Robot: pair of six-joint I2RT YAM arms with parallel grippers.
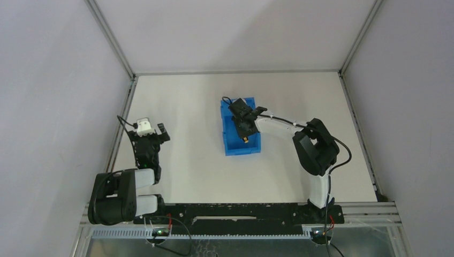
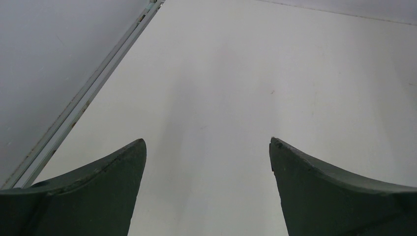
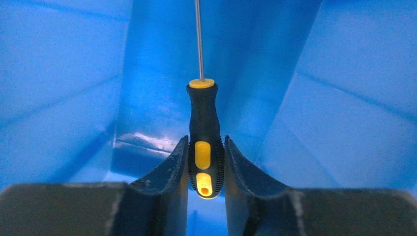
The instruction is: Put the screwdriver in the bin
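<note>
Item, far left: the left gripper (image 2: 207, 145) is parked near the left edge of the white table (image 1: 187, 101), beside the enclosure's metal rail (image 2: 83, 103). Its jaws are standing wide apart with nothing between them, and its wrist camera is showing you only bare tabletop. It is taking no part in the work. Item, centre: the blue bin (image 1: 243, 151) is sitting on the table about midway across, well apart from the left arm. Item, over the bin: the right gripper (image 3: 205, 142) is reaching in from the right side and is clamping the screwdriver (image 3: 203, 113) by the butt end of its black-and-yellow handle, one finger pressing each ribbed flank. The thin metal shaft is pointing straight ahead, away from the fingers. Blue walls are filling the whole right wrist view, so you are holding the tool inside the bin's opening, not beside it. The shaft is running out of the top of that view, so you cannot tell whether the tip is touching the bin. Step in hand, as judged: the carry looks done and you are arriving at the release. Next move, as judged: you are needing only to spread the right fingers so the handle drops free, then lift straight up, keeping the fingers off the sloped walls.
</note>
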